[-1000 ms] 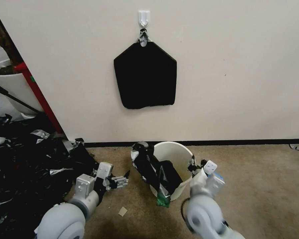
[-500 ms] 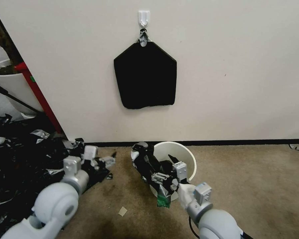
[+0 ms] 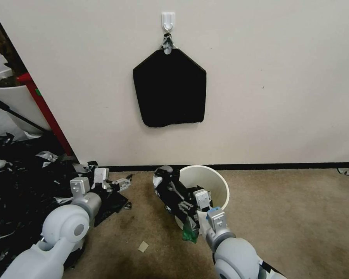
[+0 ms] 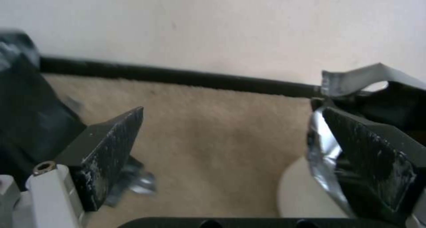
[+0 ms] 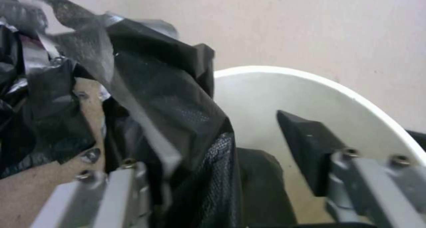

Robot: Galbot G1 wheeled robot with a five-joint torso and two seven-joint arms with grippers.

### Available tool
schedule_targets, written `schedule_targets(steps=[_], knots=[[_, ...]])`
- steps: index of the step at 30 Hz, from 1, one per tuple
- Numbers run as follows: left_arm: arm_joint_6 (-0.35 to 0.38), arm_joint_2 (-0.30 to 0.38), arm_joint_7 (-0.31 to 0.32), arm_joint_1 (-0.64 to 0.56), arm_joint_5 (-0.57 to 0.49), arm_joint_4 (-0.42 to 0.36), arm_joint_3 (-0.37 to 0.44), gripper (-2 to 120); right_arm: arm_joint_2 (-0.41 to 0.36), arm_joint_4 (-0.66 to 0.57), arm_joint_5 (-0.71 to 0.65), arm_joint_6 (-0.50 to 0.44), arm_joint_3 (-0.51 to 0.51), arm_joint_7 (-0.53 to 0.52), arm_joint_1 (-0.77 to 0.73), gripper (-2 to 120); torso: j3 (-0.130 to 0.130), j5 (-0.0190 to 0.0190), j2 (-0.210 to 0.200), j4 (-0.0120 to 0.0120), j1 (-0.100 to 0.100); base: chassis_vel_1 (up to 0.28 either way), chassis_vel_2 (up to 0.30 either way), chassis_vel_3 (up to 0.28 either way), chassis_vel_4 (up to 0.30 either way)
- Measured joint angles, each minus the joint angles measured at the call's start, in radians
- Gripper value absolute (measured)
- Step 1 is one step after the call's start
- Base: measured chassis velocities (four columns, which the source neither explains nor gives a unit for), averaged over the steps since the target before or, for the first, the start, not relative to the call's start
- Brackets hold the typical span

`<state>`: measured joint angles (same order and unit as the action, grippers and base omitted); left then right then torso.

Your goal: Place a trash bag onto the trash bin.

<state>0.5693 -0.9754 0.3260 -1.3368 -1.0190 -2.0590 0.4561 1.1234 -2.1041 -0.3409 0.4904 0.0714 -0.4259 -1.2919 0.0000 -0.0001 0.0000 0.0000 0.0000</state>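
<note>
Reaching over the near rim of the trash bin (image 3: pixel 217 182), the right gripper (image 3: pixel 188 197) has its jaws spread wide, one finger inside the bin, the other under the trash bag (image 3: pixel 170 193) draped over the bin's left rim. Left of the bin, the left gripper (image 3: pixel 122 182) hovers above the carpet (image 3: pixel 298 217), jaws wide open, empty. Behind the bin stands the wall (image 3: pixel 279 77).

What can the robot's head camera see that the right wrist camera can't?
Head camera alone: the pentagon stack of bags hanging on a wall hook, most of the black plastic heap, and the left tool open over the carpet. Right wrist camera alone: the bin's inside up close. Both: the trash bag draped over the trash bin rim, the open right tool at it.
</note>
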Motion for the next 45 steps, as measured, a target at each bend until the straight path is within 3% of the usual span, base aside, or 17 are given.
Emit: schedule_targets(steps=[1,2,6,9,12,14,16,20,29,35,45], knots=[[0.001,-0.004,0.001,0.002,-0.018,0.005,0.000,100,0.000,0.000,-0.007,0.002,-0.004,0.002,0.000,55,0.000,0.0000,0.000,0.0000,0.000,0.000,0.000,0.000,0.000],[0.004,-0.019,0.003,0.004,-0.076,0.015,-0.001,100,0.002,0.001,-0.021,0.001,-0.017,0.021,0.003,45,0.000,0.0001,0.000,-0.0001,0.000,0.000,0.000,0.000,0.000],[0.015,-0.046,0.010,-0.001,-0.161,0.017,-0.002,100,0.004,0.010,-0.038,-0.014,-0.031,0.042,0.010,35,0.000,0.0002,0.000,-0.0001,0.000,0.000,0.000,0.000,0.000],[0.040,-0.098,0.031,-0.016,-0.290,0.003,-0.010,100,0.003,0.028,-0.080,-0.028,-0.050,0.056,0.016,22,0.000,0.0003,0.000,0.0000,0.000,0.000,0.000,0.000,0.000],[0.051,-0.142,0.041,-0.023,-0.308,-0.004,-0.034,100,0.002,0.038,-0.118,-0.030,-0.064,0.056,0.017,14,0.000,0.0003,0.000,0.0000,0.000,0.000,0.000,0.000,0.000],[0.054,-0.190,0.045,-0.025,-0.276,-0.005,-0.071,100,0.005,0.043,-0.142,-0.031,-0.074,0.054,0.017,3,0.000,0.0004,0.000,0.0000,0.000,0.000,0.000,0.000,0.000],[0.054,-0.210,0.045,-0.024,-0.248,-0.005,-0.091,100,0.006,0.043,-0.144,-0.032,-0.076,0.054,0.016,0,0.000,0.0002,0.000,0.0000,0.000,0.000,0.000,0.000,0.000],[0.043,-0.272,0.046,-0.001,-0.130,0.012,-0.157,100,0.017,0.044,-0.098,-0.039,-0.080,0.050,0.011,0,0.000,0.0002,0.000,-0.0001,0.000,0.000,0.000,0.000,0.000],[0.033,-0.351,0.081,0.039,0.027,0.060,-0.250,100,0.038,0.047,0.041,-0.063,-0.076,0.062,-0.004,0,0.000,0.0003,0.000,0.0000,0.000,0.000,0.000,0.000,0.000],[0.027,-0.387,0.106,0.057,0.128,0.099,-0.313,99,0.050,0.052,0.060,-0.065,-0.074,0.063,-0.014,0,0.000,0.0002,0.000,-0.0001,0.000,0.000,0.000,0.000,0.000],[0.028,-0.402,0.157,0.093,0.178,0.181,-0.351,65,0.056,0.070,0.068,-0.085,-0.075,0.059,-0.010,0,0.000,0.0001,0.000,0.0000,0.000,0.000,0.000,0.000,0.000]])
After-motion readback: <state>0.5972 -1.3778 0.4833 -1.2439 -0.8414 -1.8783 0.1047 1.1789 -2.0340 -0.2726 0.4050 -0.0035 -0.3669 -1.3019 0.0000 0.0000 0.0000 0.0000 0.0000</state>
